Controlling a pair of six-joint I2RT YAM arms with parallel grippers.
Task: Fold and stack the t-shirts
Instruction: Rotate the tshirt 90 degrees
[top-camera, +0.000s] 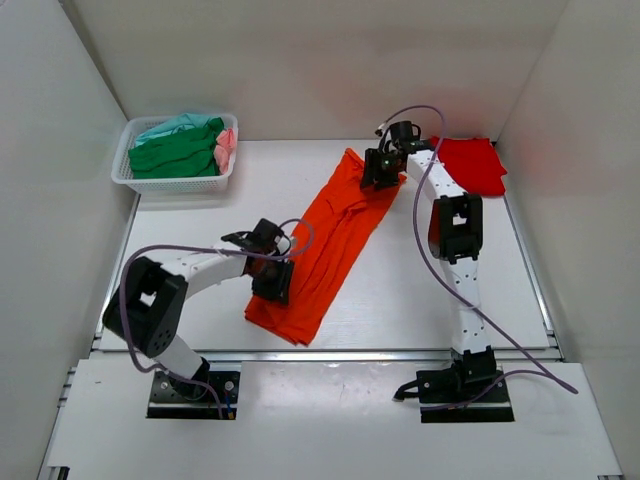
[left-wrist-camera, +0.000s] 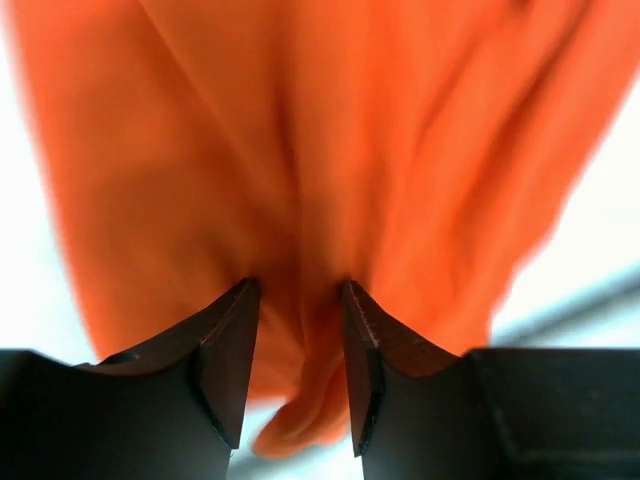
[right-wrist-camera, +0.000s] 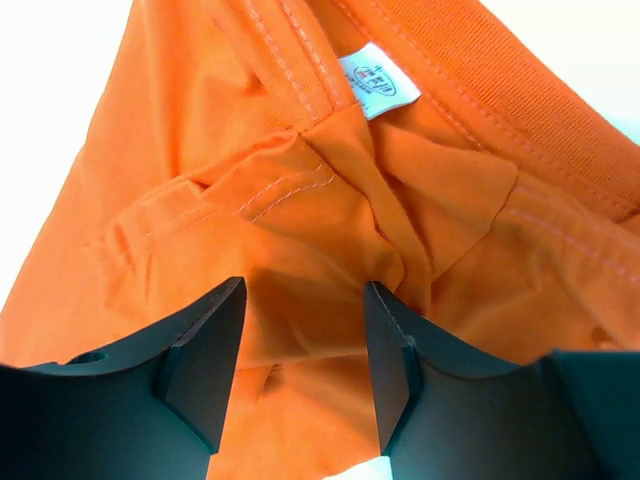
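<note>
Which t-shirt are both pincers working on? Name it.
The bright orange t-shirt, stretched diagonally across the table. The red one lies at the far right; the green one sits in the basket.

table (top-camera: 200, 290) | orange t-shirt (top-camera: 330, 250), red t-shirt (top-camera: 470, 165), basket (top-camera: 175, 180)

Long orange cotton t-shirt (top-camera: 325, 245) lies diagonally mid-table; folded red t-shirt (top-camera: 472, 164) far right; white plastic mesh basket (top-camera: 128, 172) of shirts far left.

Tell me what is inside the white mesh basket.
The basket in the far left corner holds bunched t-shirts: a green one on top, a teal one behind it and a pink one at its right end. Anything beneath them is covered.
</note>
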